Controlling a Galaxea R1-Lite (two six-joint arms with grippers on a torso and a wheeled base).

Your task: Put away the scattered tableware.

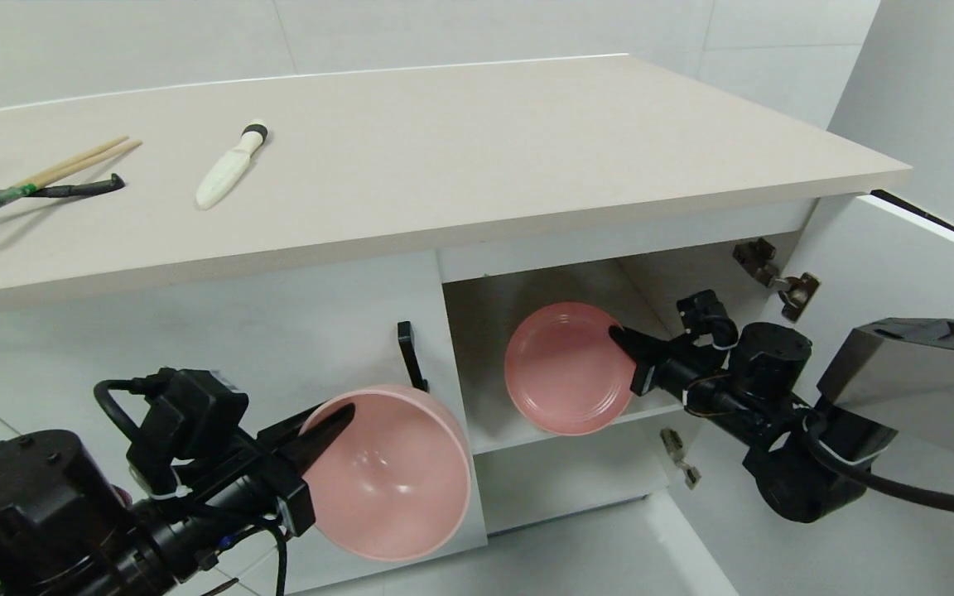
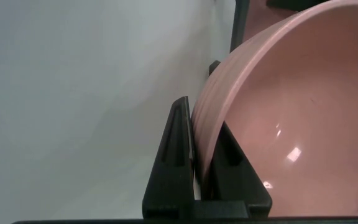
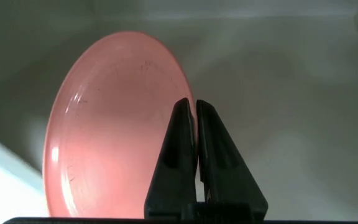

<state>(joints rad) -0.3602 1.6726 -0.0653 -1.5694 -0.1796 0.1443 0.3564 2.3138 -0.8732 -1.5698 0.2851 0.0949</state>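
My left gripper [image 1: 334,420] is shut on the rim of a pink bowl [image 1: 394,480], held on its side in front of the closed left cabinet door. The left wrist view shows the bowl [image 2: 291,112] with its rim pinched between the gripper's [image 2: 201,134] black fingers. My right gripper [image 1: 619,338] is shut on the edge of a pink plate [image 1: 564,368], held upright inside the open cabinet compartment above the shelf [image 1: 527,434]. The plate [image 3: 110,118] faces out of the cabinet, and the gripper reaches in from the right. Wooden chopsticks [image 1: 71,161], a black utensil [image 1: 71,190] and a white knife [image 1: 228,170] lie on the countertop.
The right cabinet door [image 1: 899,273] stands swung open beside my right arm, with its hinges [image 1: 775,277] exposed. A black handle [image 1: 407,348] sticks out of the closed left door [image 1: 237,331] close to the bowl. The beige countertop [image 1: 527,149] overhangs both.
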